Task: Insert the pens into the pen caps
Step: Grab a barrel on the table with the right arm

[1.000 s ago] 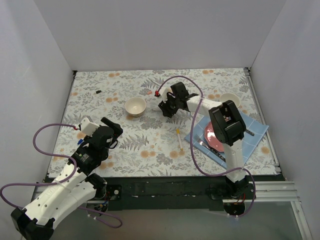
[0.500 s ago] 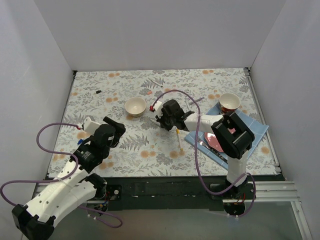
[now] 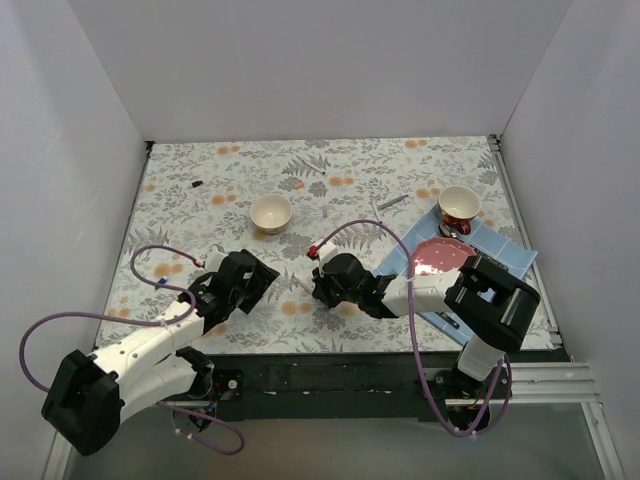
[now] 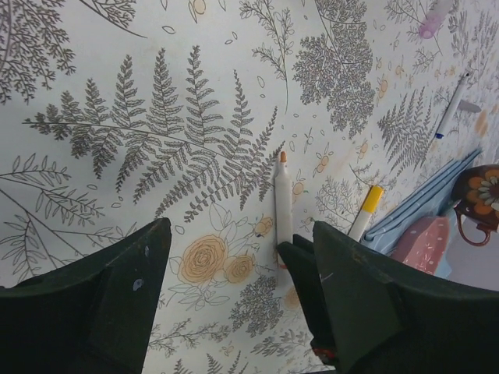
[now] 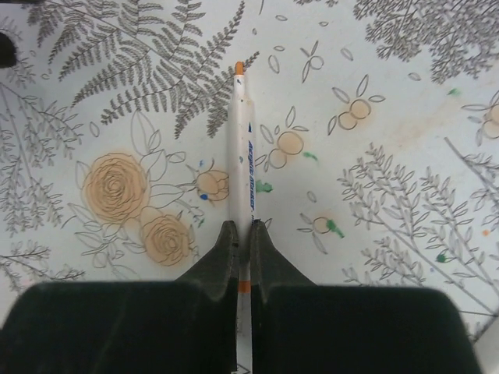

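My right gripper [image 5: 242,234] is shut on a white pen [image 5: 240,156] with an orange tip, which lies low over the flowered cloth. From above, the right gripper [image 3: 318,285] is at the near middle and the pen [image 3: 300,284] points left. My left gripper [image 3: 258,283] is just left of it, open and holding nothing. In the left wrist view the left gripper [image 4: 234,312] faces the same pen [image 4: 282,202]. Behind it lie a yellow-ended pen [image 4: 366,210], a blue-tipped pen [image 4: 452,105] and a purple cap [image 4: 433,19]. A black cap [image 3: 197,184] and an orange-pink cap [image 3: 297,184] lie at the back.
A cream bowl [image 3: 271,212] stands at the back centre. To the right, a blue napkin [image 3: 505,255] carries a pink plate [image 3: 440,255], with a patterned cup [image 3: 458,205] behind it. A small blue piece [image 3: 160,283] lies at the left. White walls close in the table.
The right arm swept from the back middle to the near middle and shut on the orange-tipped pen. The left gripper moved right toward it, its jaws narrowing a little.
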Tool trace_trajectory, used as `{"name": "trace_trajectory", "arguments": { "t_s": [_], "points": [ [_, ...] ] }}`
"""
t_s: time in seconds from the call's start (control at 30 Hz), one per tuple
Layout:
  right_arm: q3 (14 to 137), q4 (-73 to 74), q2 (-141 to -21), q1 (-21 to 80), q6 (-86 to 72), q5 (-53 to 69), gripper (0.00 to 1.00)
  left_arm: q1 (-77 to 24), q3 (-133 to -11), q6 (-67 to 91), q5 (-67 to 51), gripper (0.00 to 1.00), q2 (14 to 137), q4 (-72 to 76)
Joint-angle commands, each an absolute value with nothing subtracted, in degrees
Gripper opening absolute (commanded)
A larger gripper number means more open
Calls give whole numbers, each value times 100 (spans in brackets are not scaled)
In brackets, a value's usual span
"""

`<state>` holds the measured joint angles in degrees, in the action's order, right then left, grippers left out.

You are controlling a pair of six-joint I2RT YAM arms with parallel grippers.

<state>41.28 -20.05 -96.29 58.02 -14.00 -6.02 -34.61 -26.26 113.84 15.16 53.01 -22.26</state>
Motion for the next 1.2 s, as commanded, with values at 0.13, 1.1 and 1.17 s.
{"name": "trace_trajectory", "arguments": {
  "t_s": [0.13, 1.1, 1.17],
  "points": [
    [3595, -1564, -9651, 6170, -2144, -861, 1, -3445, -2926, 11540, 1380, 72, 6309, -1398],
    [3682, -2004, -9264, 6249, -2329, -826, 1, -3744, -3050, 11505, 1037, 69, 7409, -765],
    [3700, -2004, -9229, 6249, -2347, -844, 1, -3770, -3032, 11557, 1002, 68, 7409, -747]
  ]
}}
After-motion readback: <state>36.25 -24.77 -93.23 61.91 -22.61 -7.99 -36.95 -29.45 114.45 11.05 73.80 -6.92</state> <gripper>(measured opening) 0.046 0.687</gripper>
